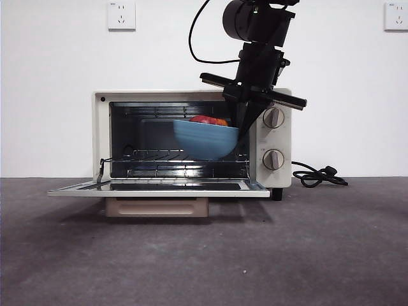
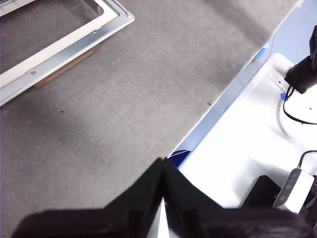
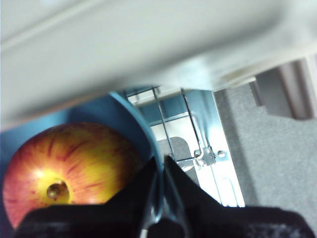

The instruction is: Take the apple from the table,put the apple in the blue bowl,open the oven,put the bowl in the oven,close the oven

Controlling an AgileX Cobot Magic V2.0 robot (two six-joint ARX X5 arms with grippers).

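Observation:
The cream-white oven (image 1: 191, 141) stands on the table (image 1: 204, 255) with its door (image 1: 159, 187) folded down flat. Inside the cavity the blue bowl (image 1: 205, 138) hangs tilted above the wire rack (image 1: 172, 159), with the red apple (image 1: 209, 120) in it. My right gripper (image 1: 241, 127) comes down from above and is shut on the bowl's right rim. The right wrist view shows the apple (image 3: 69, 168), the bowl rim (image 3: 143, 134) pinched between the jaws of the right gripper (image 3: 162, 161), and the rack (image 3: 173, 129) beyond. My left gripper (image 2: 162, 168) is shut, empty, over the table (image 2: 124, 99) near its front edge.
The oven's two knobs (image 1: 273, 118) sit just right of the gripper. A black cord (image 1: 319, 175) lies on the table at the oven's right. The open door's corner (image 2: 64, 39) shows in the left wrist view, and a white surface (image 2: 247, 148) lies beyond the table edge.

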